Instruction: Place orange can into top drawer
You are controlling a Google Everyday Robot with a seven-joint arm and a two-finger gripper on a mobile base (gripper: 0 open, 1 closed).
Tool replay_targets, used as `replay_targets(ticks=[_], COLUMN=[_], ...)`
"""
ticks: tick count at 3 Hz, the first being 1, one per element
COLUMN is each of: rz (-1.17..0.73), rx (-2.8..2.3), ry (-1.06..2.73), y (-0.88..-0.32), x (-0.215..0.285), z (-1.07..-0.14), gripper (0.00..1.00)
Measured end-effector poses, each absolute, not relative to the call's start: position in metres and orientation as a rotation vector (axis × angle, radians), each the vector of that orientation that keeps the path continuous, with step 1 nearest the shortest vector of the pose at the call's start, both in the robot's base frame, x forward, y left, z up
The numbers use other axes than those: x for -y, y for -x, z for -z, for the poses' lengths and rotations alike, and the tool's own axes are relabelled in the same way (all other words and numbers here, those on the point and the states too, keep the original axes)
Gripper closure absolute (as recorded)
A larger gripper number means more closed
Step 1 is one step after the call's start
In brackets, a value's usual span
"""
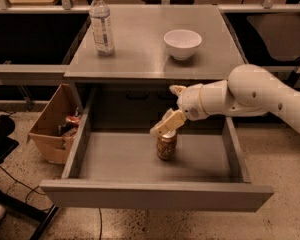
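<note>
The orange can stands upright on the floor of the open top drawer, near the middle. My gripper is just above the can with its fingers spread open and nothing between them. The lower finger hangs right over the can's silver top; whether it touches is unclear. The upper finger points up toward the table edge. My white arm reaches in from the right, over the drawer's right wall.
The grey table above the drawer holds a clear water bottle at left and a white bowl at right. A brown cardboard box with items sits on the floor left of the drawer.
</note>
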State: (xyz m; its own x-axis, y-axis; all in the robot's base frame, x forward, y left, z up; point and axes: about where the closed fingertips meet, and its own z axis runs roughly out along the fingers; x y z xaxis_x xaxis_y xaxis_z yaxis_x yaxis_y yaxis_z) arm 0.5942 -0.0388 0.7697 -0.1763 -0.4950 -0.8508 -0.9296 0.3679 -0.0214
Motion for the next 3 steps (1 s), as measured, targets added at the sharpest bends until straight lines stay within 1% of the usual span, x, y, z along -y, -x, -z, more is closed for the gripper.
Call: replay_targets(ticks=[2, 3], rz=[-0.470, -0.407], rx=[-1.806, -1.894], ry=[1.479, 1.517], y=[-0.611, -0.573], x=[0.039, 0.069], z=[-0.936, -0.987], gripper=[0.00, 0.00])
